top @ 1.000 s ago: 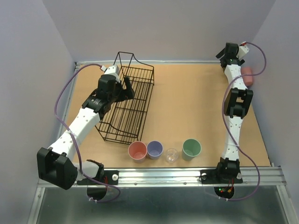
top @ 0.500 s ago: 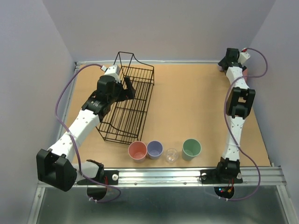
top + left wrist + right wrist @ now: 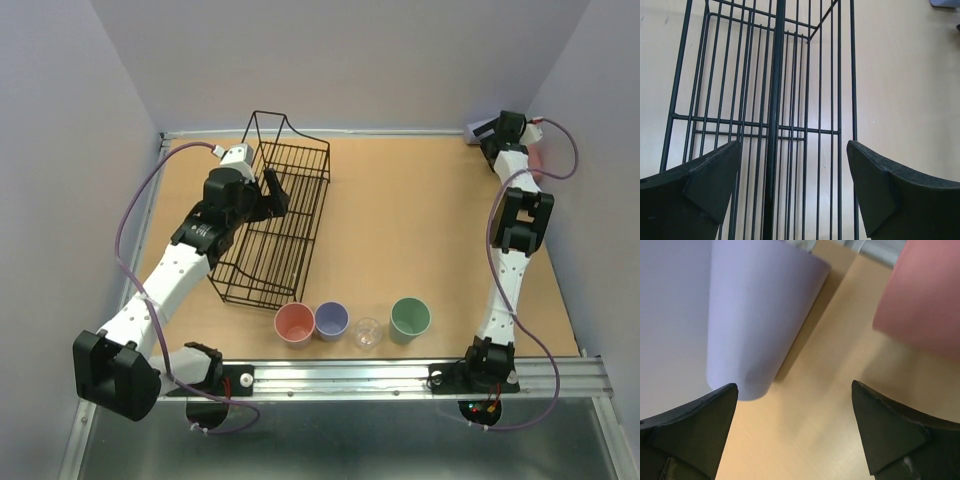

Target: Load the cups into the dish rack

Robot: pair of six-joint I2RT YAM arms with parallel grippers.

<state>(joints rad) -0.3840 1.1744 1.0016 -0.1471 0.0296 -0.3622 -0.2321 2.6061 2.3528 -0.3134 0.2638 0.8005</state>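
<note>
1. Across the top view spreads the wooden table [image 3: 420, 230], with pale walls at 9, 12 and 3 o'clock.
2. Toward 10 o'clock stands the dish rack [image 3: 290, 170], black wire with its long side running roughly 12 to 6. Every cup in view stands on the table outside it.
3. The left gripper [image 3: 792, 150] hangs over the rack's far half, jaws spread wide and grasping nothing. Its wrist view shows one thick rack bar running up between the fingers, a detail the arm covers in the top view.
4. The right gripper [image 3: 795, 387] reaches into the 1 o'clock corner, jaws released wide with nothing held.
5. Its wrist view shows the far lavender cup [image 3: 760, 315] at 11 o'clock and the far salmon cup [image 3: 925, 295] at 1 o'clock. Bare table lies between them, and neither finger touches a cup. From above, the arm blocks only part of the lavender one.
6. At 6 o'clock, a row stands upright between the arm bases: the green cup [image 3: 410, 318], the near salmon cup [image 3: 294, 324] just beside the rack's near end, the near lavender cup [image 3: 331, 320] against it, and the clear cup [image 3: 368, 332].
</note>
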